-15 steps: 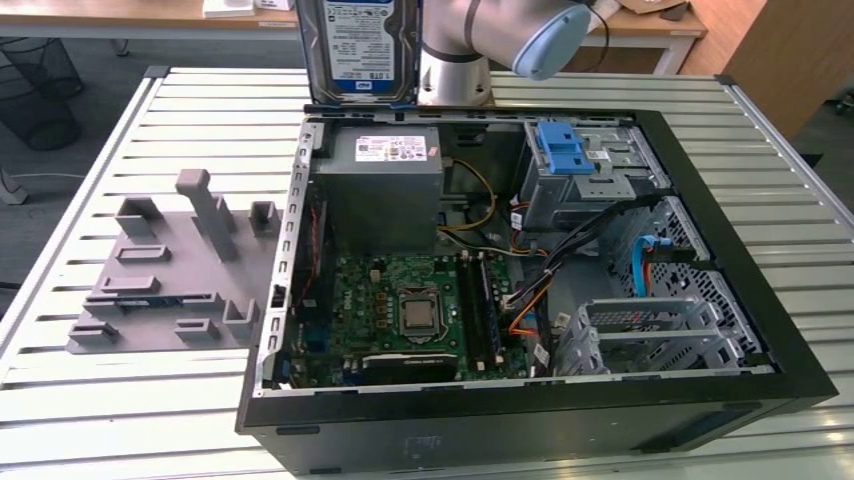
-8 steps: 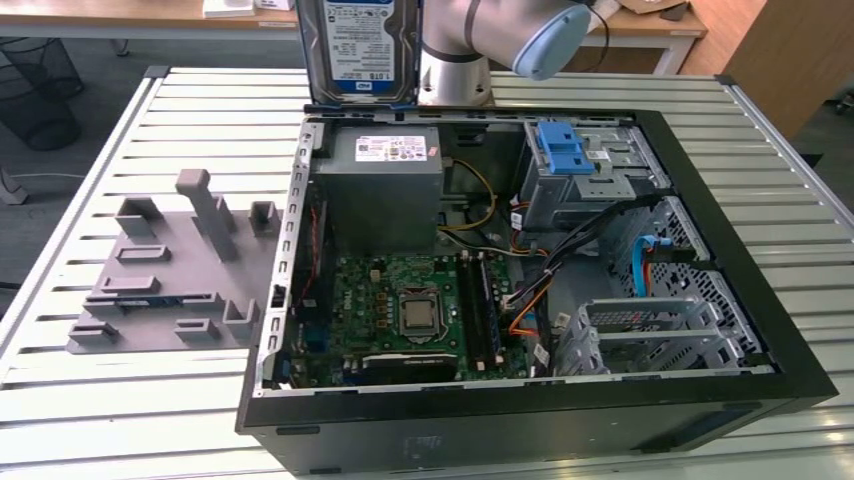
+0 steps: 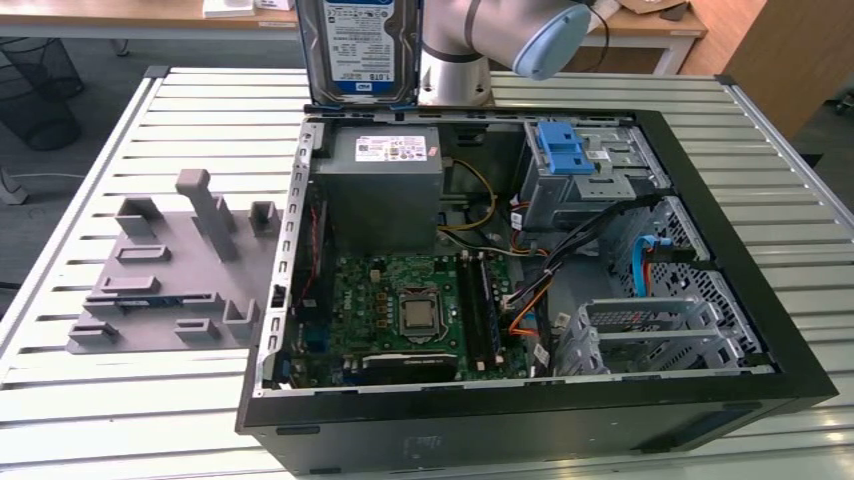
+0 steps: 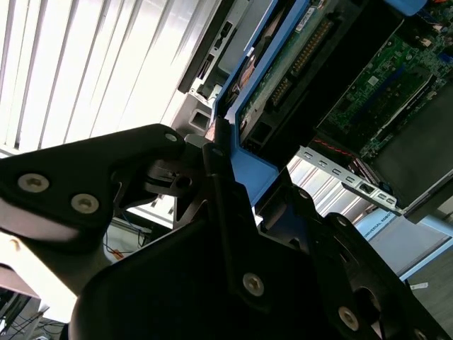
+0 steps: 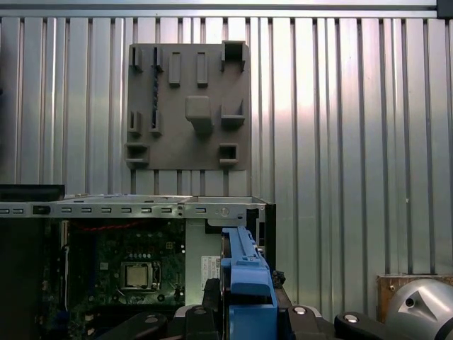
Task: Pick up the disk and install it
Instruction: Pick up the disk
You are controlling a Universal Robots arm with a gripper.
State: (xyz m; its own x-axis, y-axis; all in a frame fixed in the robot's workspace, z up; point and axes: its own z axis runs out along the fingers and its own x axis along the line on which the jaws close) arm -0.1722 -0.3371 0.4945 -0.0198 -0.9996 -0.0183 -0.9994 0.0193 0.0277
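While the gripper (image 4: 216, 145) is pinching the disk (image 3: 358, 50) upper-centre by its thin blue frame, it is arguably risking a slip onto the case (image 3: 534, 425).

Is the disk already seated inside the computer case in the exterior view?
No; the disk stands upright in the air above the rear edge of the computer case, not inside it.

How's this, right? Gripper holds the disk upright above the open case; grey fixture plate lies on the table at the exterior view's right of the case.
One slip. The gripper holds the disk upright above the open case, but the grey fixture plate lies on the table at the exterior view's left of the case; the exterior view shows it.
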